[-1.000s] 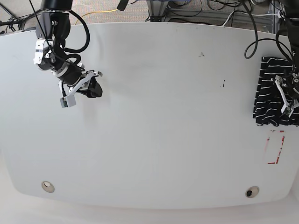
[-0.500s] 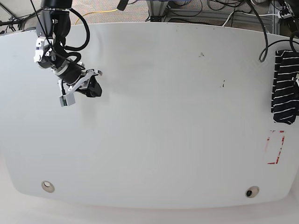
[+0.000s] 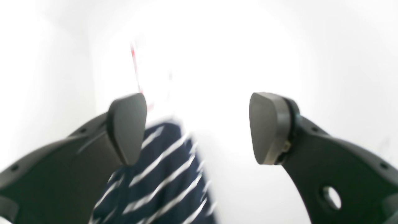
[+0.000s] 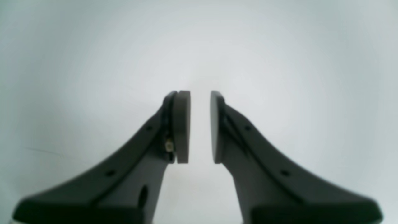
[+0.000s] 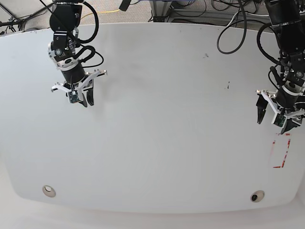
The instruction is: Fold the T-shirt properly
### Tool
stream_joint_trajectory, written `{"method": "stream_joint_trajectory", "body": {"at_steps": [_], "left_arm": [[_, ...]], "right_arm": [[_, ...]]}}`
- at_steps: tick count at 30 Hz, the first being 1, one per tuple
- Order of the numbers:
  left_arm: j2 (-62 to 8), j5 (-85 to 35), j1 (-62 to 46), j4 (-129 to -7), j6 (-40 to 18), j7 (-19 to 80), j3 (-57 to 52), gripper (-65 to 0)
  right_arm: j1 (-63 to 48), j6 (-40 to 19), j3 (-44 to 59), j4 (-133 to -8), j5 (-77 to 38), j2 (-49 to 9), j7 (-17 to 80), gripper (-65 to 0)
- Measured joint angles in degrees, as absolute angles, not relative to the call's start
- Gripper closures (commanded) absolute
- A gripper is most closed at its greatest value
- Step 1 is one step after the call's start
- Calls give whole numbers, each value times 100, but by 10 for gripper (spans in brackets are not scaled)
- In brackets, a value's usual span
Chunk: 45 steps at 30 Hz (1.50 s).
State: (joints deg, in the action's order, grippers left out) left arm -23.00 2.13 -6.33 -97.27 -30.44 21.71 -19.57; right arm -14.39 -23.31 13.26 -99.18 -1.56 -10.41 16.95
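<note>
The T-shirt (image 3: 161, 180), dark navy with thin white stripes, shows blurred in the left wrist view, low and behind the left finger. It does not show in the base view. My left gripper (image 3: 199, 127) stands open with nothing between its fingers; in the base view it (image 5: 272, 123) hangs over the table's right side. My right gripper (image 4: 200, 124) is shut to a narrow slit and holds nothing. It (image 5: 86, 102) points down over the far left of the table (image 5: 167, 119).
A red tape outline (image 5: 281, 150) marks the table near its right edge, just in front of my left gripper, and shows as a red streak (image 3: 133, 59) in the left wrist view. Two round holes (image 5: 48, 191) (image 5: 257, 196) sit near the front edge. Cables lie beyond the far edge.
The striped shirt at the right edge shrank from view and is gone from the base view. My left arm swung into view, gripper open. My right gripper turned from slanted to pointing down.
</note>
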Motion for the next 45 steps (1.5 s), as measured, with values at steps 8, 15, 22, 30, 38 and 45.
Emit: {"method": "stream_joint_trajectory", "body": {"at_steps": [8, 15, 22, 30, 38, 45], "left_arm": [[-1404, 233, -1782, -9741, -1476, 336, -1302, -469], [-1398, 235, -3122, -9843, -888, -609, -893, -469], [-932, 207, -4904, -10774, -814, -663, -910, -413], [-602, 193, -6495, -11000, -773, -655, -904, -410], [-528, 163, -6713, -10283, -808, -742, -884, -410], [-596, 185, -5603, -8093, -786, -622, -491, -408]], "right_arm": [[-2060, -2344, 1848, -9533, 698, -447, -141, -105], [-3022, -2244, 1988, -9518, 237, -482, -674, -105], [-4506, -2193, 1981, -9531, -613, -659, -1459, -106], [-5784, -2274, 1911, -9487, -698, -593, -2117, -101], [-6007, -2202, 1282, -8134, -731, -666, -2749, -101], [-5505, -2169, 650, -6479, -648, -784, -3015, -101]]}}
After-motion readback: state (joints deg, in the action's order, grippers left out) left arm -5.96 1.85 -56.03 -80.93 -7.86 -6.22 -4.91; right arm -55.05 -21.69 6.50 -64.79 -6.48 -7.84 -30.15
